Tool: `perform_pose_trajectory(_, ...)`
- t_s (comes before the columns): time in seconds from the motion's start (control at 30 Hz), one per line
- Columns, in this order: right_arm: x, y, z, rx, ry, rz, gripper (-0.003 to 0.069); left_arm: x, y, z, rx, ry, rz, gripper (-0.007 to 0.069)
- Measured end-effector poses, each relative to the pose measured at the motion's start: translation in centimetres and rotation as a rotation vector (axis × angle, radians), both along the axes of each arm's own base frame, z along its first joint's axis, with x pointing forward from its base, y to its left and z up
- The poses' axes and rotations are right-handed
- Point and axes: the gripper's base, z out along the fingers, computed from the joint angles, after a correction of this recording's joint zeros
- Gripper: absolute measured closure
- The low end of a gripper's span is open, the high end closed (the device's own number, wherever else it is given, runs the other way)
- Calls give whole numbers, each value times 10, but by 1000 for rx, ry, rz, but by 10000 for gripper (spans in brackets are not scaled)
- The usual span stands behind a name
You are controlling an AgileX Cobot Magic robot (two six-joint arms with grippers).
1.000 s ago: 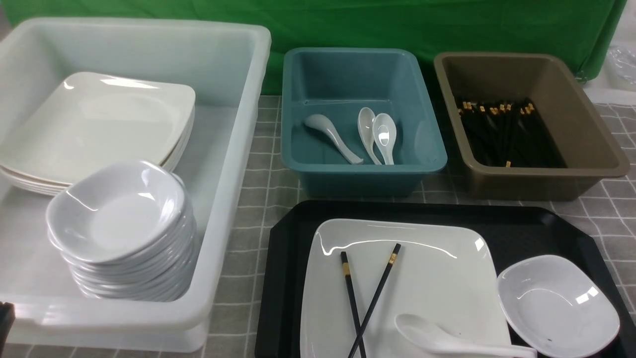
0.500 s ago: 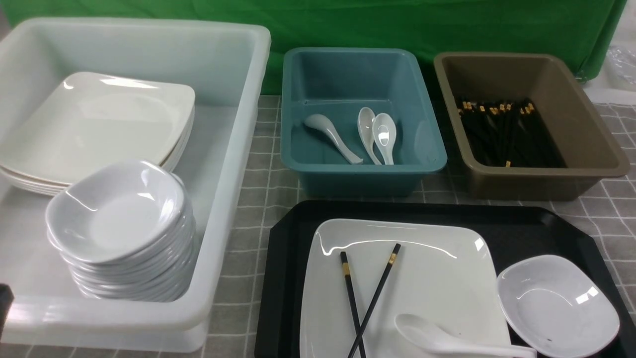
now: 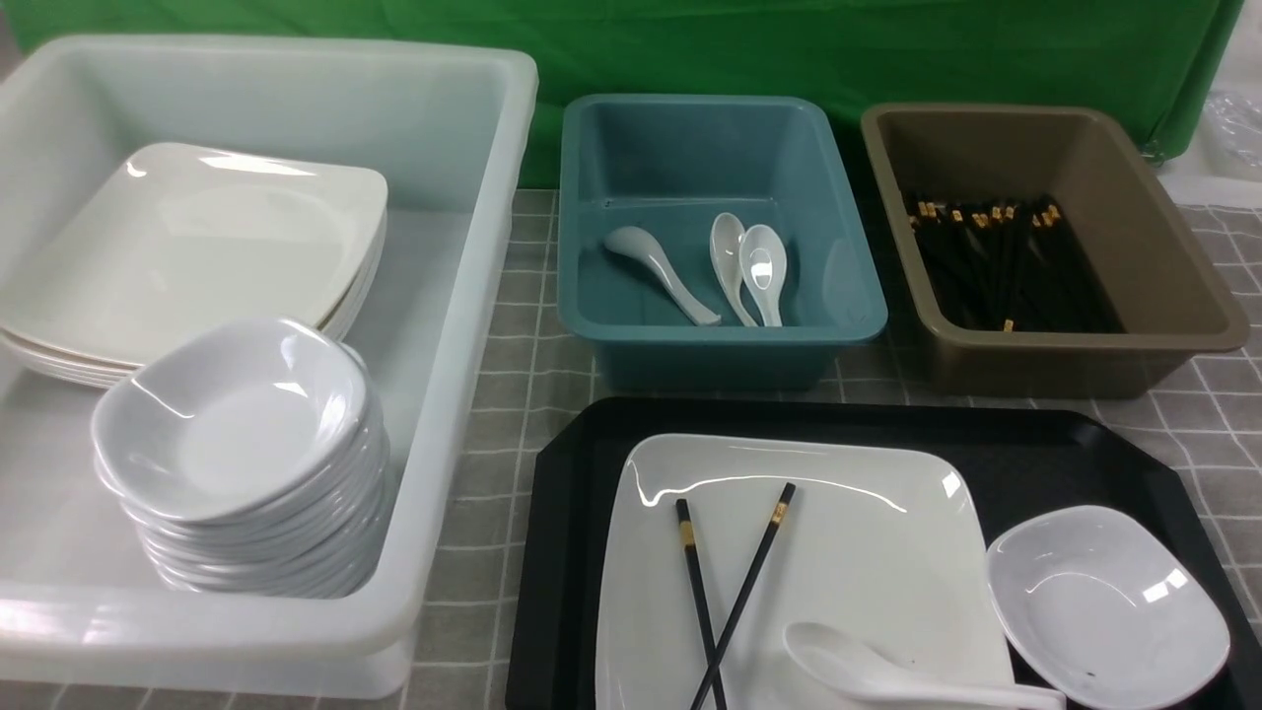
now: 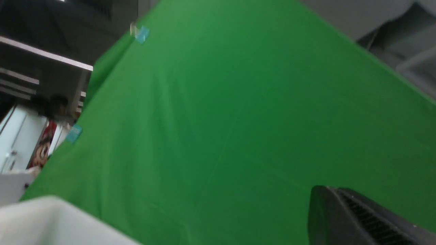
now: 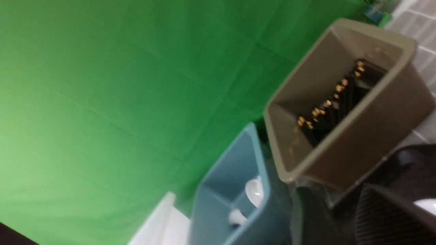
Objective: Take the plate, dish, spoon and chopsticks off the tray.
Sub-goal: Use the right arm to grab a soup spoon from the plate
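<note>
Lying crossed on the plate (image 3: 868, 552), the chopsticks (image 3: 757, 562) made a thin X. Their thick ends, with the gold bands, pointed away from the robot, toward the far rim of the tray (image 3: 1035, 454), so their long way ran near to far. They looked light, stiff and smooth, so I think they would roll or slip. The best place to pinch them seemed close to where they crossed.

The spoon (image 3: 838, 656) lay on the plate's near right part, bowl up on the left, handle running right toward the dish (image 3: 1104, 602). It looked hard and shiny; the handle seemed the part to hold.

The plate sat flat on the left of the tray, and the dish sat just beside it on the right. Both looked hard, slippery and easy to chip. I think only their rims could be gripped.

Behind the tray, on the surface (image 3: 503, 444), stood a teal tub (image 3: 720, 345) with other spoons (image 3: 749, 266) and a brown tub (image 3: 1075, 365) with more chopsticks (image 3: 996, 266). A big white tub (image 3: 473, 296) on the left held a stack of plates (image 3: 197, 247) and a stack of dishes (image 3: 237, 424).

No arm showed in the front view. The right wrist view showed the two dark fingers of the right pincer, with a gap between them. The left wrist view showed just one dark bit, of the left pincer (image 4: 361, 221), so I could not tell how far open it was or whether it held anything.
</note>
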Motion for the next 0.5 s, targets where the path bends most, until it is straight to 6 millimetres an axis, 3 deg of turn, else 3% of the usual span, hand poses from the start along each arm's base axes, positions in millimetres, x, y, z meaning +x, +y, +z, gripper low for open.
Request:
perform_pose_trajectory(0.33, 0, -1, 5, 8, -38, -10, 432, -4, 2, 5, 24, -69, 48, 613)
perform_pose_trajectory(0.43, -5, 2, 27, -102, -52, 20, 527, -10, 4, 19, 14, -147, 65, 613)
perform_pose_trajectory(0.5, -10, 5, 65, -296, -62, 60, 610, -17, 2, 48, 18, -152, 28, 613)
